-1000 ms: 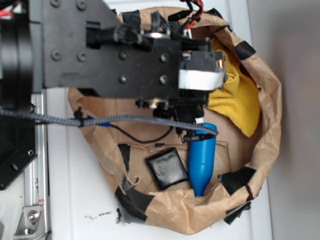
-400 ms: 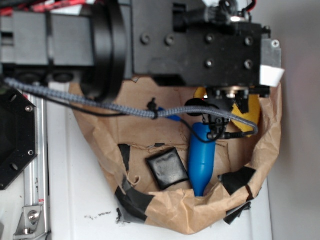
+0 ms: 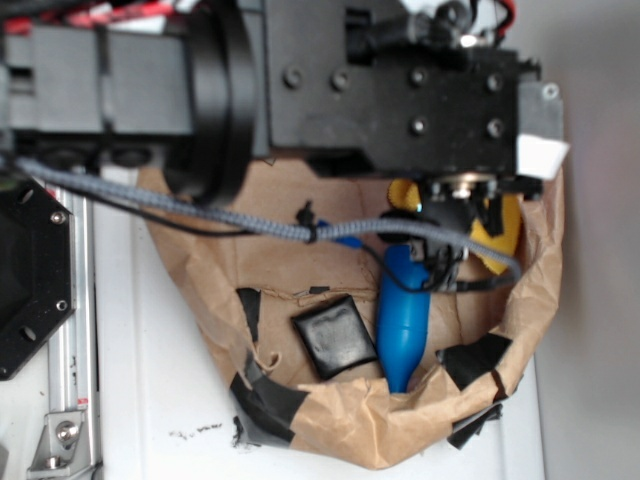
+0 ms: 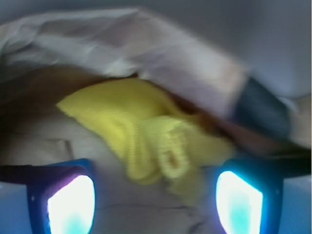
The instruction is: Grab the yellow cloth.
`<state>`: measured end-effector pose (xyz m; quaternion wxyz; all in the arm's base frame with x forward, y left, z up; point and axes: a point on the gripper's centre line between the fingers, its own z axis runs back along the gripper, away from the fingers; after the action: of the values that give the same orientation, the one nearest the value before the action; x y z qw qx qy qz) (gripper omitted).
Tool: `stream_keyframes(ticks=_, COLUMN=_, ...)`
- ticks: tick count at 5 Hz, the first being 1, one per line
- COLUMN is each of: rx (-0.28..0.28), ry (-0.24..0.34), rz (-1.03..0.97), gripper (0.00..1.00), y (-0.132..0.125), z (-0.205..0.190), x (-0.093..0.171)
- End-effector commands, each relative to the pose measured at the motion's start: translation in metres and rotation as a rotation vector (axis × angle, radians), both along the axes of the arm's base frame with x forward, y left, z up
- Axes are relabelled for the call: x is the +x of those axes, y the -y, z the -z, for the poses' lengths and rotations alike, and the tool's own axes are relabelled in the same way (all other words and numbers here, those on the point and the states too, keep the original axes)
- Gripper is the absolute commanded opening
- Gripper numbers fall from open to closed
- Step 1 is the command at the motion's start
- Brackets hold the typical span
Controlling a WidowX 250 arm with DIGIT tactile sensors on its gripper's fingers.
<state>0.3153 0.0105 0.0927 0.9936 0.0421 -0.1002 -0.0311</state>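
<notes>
The yellow cloth (image 4: 146, 131) lies crumpled against the brown paper wall (image 4: 161, 53), just ahead of my gripper (image 4: 155, 204). Its nearest fold reaches down between the two glowing fingertips (image 4: 70, 204), closer to the right one. The jaws stand wide apart with nothing clamped between them. In the exterior view the black arm head (image 3: 420, 90) covers most of the cloth. Only yellow slivers (image 3: 500, 225) show below it, and the fingers themselves are hidden.
A brown paper nest (image 3: 350, 430) with black tape patches (image 3: 480, 362) rings the area. Inside lie a blue bottle-shaped object (image 3: 403, 320) and a black square pad (image 3: 335, 335). A grey braided cable (image 3: 200, 210) droops across the nest. A metal rail (image 3: 70, 330) runs along the left.
The arm has swung right and now covers the cloth, which showed plainly a second ago. Since 0.4 s ago it has barely shifted; the cable sags slightly lower.
</notes>
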Motion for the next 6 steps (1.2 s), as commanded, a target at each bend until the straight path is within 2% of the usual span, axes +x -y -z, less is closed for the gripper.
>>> stream_keyframes(ticks=1, rx=0.033, ry=-0.053, rz=0.015, gripper=1.0, y=0.005, z=0.047, x=0.009)
stream_keyframes(ticks=3, rx=0.079, ry=-0.027, rz=-0.043, gripper=1.0, y=-0.023, z=0.031, x=0.038)
stream_keyframes(ticks=4, rx=0.089, ry=-0.018, rz=-0.055, gripper=0.0, y=-0.024, z=0.029, x=0.043)
stream_keyframes(ticks=5, rx=0.118, ry=-0.036, rz=-0.056, gripper=0.0, y=-0.021, z=0.037, x=0.035)
stream_keyframes(ticks=6, rx=0.125, ry=-0.063, rz=-0.075, gripper=0.0, y=-0.02, z=0.046, x=0.018)
